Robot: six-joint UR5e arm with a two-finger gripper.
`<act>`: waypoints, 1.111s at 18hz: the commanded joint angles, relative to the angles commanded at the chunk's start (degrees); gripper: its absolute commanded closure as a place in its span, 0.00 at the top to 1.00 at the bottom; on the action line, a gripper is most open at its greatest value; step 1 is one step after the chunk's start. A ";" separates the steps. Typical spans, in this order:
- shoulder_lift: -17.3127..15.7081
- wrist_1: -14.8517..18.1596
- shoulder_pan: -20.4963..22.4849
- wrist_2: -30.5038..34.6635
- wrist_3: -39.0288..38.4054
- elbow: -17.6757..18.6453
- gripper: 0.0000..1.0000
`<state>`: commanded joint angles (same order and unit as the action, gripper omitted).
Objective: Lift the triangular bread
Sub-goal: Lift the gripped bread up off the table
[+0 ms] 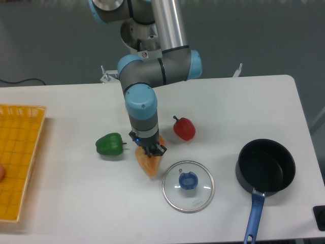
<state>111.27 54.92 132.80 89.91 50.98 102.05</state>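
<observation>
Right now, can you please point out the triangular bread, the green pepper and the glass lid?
triangular bread [148, 165], fixed camera, on its lower tip below the gripper.
green pepper [109, 144], fixed camera, on the middle of its body.
glass lid [188, 180], fixed camera, on its blue knob.

A white table [244, 107] with rounded corners stands before a plain dark grey wall [254, 35].

white table [76, 198] | bread [147, 163] | green pepper [109, 145] | red pepper [184, 128] | lid [188, 186] | pan [265, 168] | basket [19, 157]
</observation>
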 joint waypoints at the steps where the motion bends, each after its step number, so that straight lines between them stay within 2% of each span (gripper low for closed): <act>1: -0.35 1.93 0.09 0.00 0.00 -1.14 0.14; 4: -0.79 6.33 0.44 0.00 0.09 -4.05 0.14; 7: -1.32 8.97 0.70 0.00 0.09 -6.16 0.14; 10: -1.84 10.03 1.40 0.00 0.26 -7.48 0.14; 15: -2.55 15.56 3.25 -0.09 4.21 -11.08 0.14; 20: -2.55 15.84 4.91 -0.26 7.37 -11.88 0.14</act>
<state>108.72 70.75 137.72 89.65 58.34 90.18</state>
